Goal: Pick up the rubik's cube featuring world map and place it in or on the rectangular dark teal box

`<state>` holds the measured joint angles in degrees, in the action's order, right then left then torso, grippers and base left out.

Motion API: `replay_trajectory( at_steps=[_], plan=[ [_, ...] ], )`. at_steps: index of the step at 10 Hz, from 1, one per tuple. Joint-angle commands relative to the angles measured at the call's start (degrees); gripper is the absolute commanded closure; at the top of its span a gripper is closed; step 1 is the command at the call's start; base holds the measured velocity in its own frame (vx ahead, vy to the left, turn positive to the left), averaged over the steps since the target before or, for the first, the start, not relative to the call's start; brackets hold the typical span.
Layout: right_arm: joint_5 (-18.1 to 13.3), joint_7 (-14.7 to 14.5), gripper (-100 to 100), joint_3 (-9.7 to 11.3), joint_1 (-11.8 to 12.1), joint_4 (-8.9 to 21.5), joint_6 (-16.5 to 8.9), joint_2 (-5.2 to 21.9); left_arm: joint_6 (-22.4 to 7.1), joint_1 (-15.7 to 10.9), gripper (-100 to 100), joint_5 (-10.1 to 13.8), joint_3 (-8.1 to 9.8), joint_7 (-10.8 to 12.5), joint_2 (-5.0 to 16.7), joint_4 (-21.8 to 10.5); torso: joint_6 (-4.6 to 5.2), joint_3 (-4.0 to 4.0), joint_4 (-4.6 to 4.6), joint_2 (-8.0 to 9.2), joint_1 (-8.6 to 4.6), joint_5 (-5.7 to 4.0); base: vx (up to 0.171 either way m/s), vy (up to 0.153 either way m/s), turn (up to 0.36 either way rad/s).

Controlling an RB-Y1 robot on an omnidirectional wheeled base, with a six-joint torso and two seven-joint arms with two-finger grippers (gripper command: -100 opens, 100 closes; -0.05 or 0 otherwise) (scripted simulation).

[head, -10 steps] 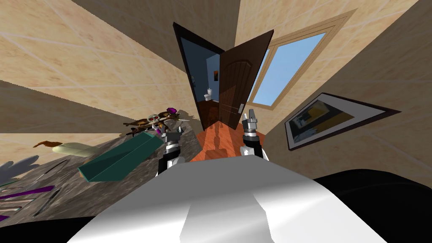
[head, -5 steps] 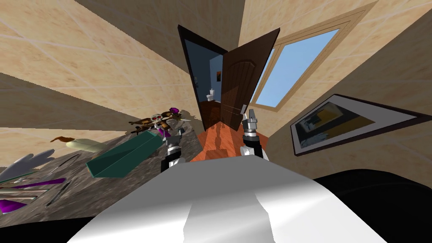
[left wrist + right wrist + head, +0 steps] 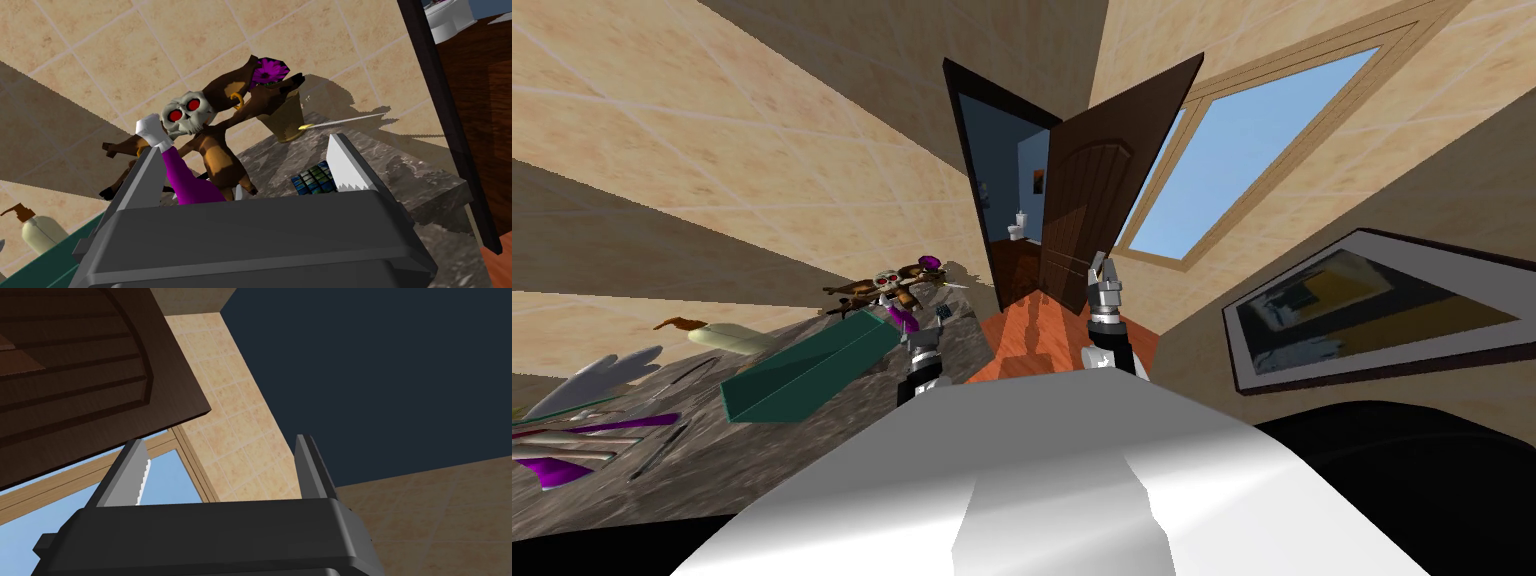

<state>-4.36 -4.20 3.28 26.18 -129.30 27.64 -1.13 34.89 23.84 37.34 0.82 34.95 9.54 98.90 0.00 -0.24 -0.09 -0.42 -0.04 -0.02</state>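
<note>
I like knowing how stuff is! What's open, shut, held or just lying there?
left gripper, open, holding nothing
right gripper, open, holding nothing
map cube, on the counter, not gripped
teal box, lying on the counter, no cube on it
door, open

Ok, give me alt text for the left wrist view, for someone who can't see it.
The open left tool faces a small world-map Rubik's cube on a dark marbled counter, close beside one finger. By the other finger is a white-capped purple bottle, with a brown skull-faced figure and a gold pot behind.
</note>
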Motion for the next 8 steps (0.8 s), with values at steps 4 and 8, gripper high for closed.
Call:
replay_trajectory(
  at_steps=[4, 8],
  plan=[
    [0.00, 0.00, 0, 0.00, 0.00, 0.00, 0.00, 0.00, 0.01, -0.99, -100, 2.29, -0.19, 4.54, -0.55, -6.16, 0.01, -0.05, -0.02, -0.09, 0.07, 0.01, 0.127, -0.005, 0.103],
    [0.00, 0.00, 0, 0.00, 0.00, 0.00, 0.00, 0.00, -0.65, -1.63, -100, 3.06, -0.41, 7.25, -2.55, -10.38, 0.02, -0.10, -0.04, -0.16, 0.02, 0.00, 0.150, -0.011, 0.090]
  ],
)
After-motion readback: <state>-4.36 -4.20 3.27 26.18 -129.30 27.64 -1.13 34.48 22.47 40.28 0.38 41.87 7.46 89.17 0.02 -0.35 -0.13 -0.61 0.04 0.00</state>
